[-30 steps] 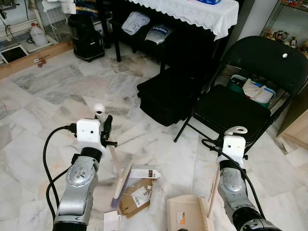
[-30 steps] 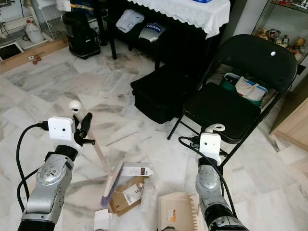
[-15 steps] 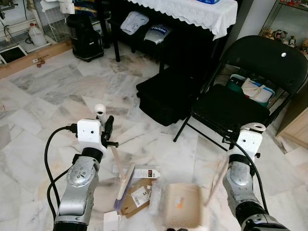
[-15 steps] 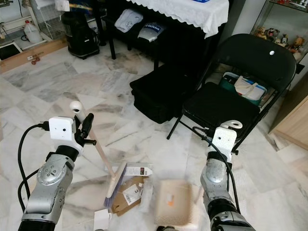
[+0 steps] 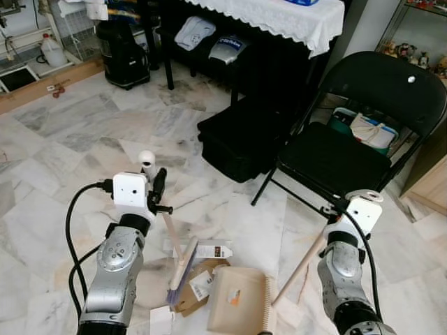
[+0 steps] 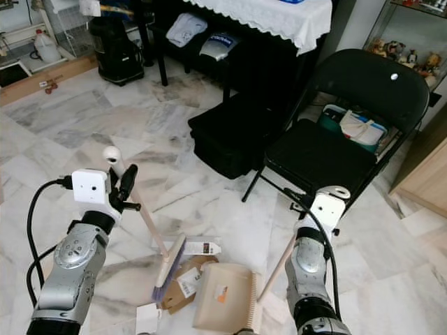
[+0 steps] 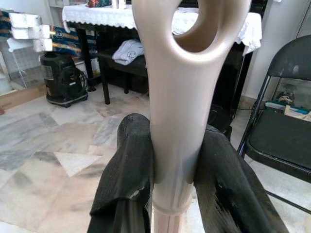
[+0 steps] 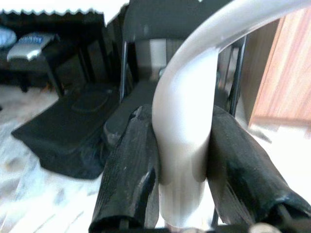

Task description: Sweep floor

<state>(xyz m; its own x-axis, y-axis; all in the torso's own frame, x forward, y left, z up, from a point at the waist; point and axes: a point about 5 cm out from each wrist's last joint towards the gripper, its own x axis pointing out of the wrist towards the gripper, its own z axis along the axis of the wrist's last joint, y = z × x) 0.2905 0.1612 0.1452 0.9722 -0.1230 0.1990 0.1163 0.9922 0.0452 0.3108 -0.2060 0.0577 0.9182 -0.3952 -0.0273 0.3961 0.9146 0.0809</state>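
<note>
Now the left hand (image 7: 172,194) is clamped on the pale beige plastic handle of the short sweeping brush (image 5: 170,237), both black fingers (image 7: 127,179) pressed against its sides just under the hanging loop at the top. That brush slants down and to the right, its head (image 5: 183,262) resting on the white marble floor (image 5: 63,167) against a small heap of flattened brown cardboard and white paper packaging (image 5: 199,276) right in front of the robot. Over on the right, the right hand (image 8: 182,189) pinches the curved top of the long pale wooden dustpan handle (image 5: 302,265), which runs down and to the left to the beige plastic dustpan (image 5: 234,307). The pan lies on the floor just right of the litter, touching it. Beyond, a black folding chair (image 5: 363,125) stands at far right, a flat black case (image 5: 241,143) lying on the floor just left of it.
</note>
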